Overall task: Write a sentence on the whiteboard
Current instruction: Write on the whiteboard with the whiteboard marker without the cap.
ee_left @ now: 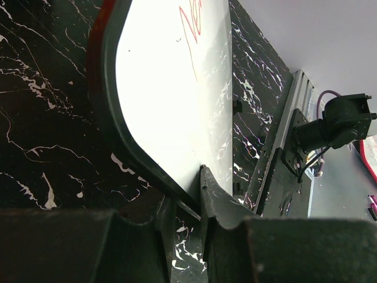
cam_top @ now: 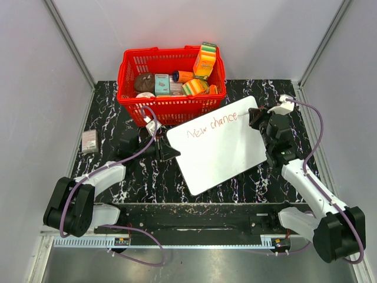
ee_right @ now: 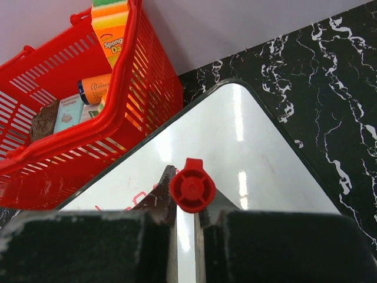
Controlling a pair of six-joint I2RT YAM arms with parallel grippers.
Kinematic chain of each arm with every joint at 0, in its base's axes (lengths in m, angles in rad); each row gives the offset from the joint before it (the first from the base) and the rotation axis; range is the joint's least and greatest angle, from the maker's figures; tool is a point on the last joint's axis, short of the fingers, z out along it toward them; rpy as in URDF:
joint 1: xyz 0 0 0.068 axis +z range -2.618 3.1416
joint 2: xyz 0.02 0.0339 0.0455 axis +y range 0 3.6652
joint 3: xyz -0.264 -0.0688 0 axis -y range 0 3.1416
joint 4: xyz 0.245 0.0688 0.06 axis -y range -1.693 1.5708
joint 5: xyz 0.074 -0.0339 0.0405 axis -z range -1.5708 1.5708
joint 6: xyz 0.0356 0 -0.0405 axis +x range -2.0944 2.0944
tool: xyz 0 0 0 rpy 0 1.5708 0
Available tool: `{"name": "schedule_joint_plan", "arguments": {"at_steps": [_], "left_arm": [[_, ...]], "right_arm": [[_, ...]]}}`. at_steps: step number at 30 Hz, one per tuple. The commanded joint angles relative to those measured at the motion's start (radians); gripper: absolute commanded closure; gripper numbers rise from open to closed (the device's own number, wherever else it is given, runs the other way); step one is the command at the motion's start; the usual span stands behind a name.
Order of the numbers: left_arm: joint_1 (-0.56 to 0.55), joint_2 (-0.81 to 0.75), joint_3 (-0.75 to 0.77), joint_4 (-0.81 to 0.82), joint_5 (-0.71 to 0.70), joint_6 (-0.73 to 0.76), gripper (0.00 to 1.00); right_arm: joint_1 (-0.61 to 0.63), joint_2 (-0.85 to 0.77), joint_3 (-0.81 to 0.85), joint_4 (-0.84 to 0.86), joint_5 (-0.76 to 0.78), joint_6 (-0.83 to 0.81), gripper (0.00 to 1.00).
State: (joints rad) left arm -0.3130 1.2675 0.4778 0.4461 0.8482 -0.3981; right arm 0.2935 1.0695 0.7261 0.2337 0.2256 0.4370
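While the left gripper is clenched on the near-left edge of the whiteboard, the right gripper is closed around a red marker. The marker reaches out towards the end of the red writing. That writing reads "New chance" in thin letters slanting up across the far half of the whiteboard.

The step in hand looks like the writing itself, part-way through: two words are down and most of the white face is bare. From the overhead view I cannot tell whether the marker tip touches the surface or hovers just above it.

The first line ends near the far-right corner, so little room is left there. The next move probably calls for either one more small letter or a shift down and left to begin a second line. Light, even pressure would suit, with the left arm bracing the whiteboard so that it does not skid on the glossy table.

The whiteboard lies at an angle in the middle of the black, white-veined table. Its far edge sits just beside a red basket filled with packets and sponges. A small grey packet lies well apart at the left. Plain pale walls with metal corner rails close in the space.
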Motion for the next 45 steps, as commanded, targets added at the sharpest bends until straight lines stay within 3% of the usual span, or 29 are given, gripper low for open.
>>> {"name": "schedule_joint_plan", "arguments": {"at_steps": [1,24,45], "left_arm": [[-0.035,0.029,-0.007,-0.061,-0.014,0.177,1.0],[-0.035,0.027,-0.01,-0.058,-0.008,0.176,1.0],[-0.037,0.029,-0.008,-0.057,-0.009,0.176,1.0]], "right_arm": [[-0.007,-0.036,0.061,0.004,0.049,-0.029,1.0],[-0.02,0.086,0.121,0.044,0.047,-0.026,1.0],[-0.024,0.075,0.076,0.015,-0.037,0.002,1.0]]}}
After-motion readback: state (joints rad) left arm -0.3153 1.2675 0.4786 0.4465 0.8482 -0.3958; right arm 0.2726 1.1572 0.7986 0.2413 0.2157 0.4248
